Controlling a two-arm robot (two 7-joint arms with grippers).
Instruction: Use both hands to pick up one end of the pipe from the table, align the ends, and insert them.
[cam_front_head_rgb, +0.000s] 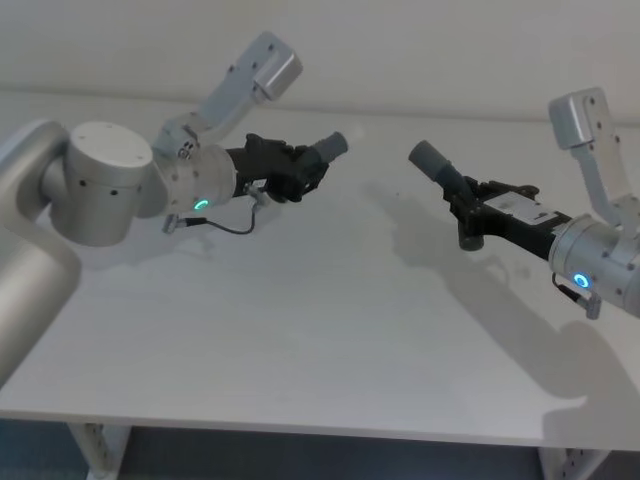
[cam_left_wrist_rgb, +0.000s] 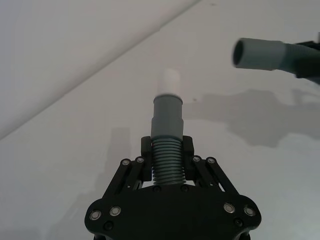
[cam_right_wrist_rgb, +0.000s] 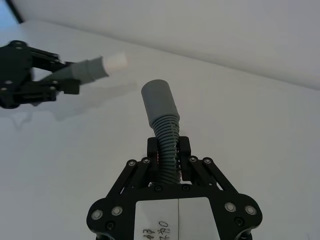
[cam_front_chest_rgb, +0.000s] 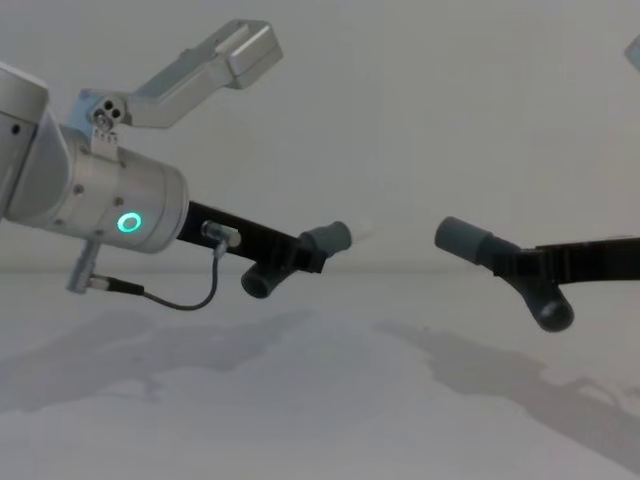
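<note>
Behind pale table (cam_front_head_rgb: 300, 340), plain white wall (cam_front_head_rgb: 430, 45).

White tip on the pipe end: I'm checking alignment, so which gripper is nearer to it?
Left. The left gripper is shut on the pipe piece carrying the white tip; the right gripper holds the other piece across an open gap.

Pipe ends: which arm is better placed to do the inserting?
Probably left. The left gripper holds the left piece straight, white tip forward; the right piece bends off-axis in the right gripper, so its open mouth could serve as socket.
</note>
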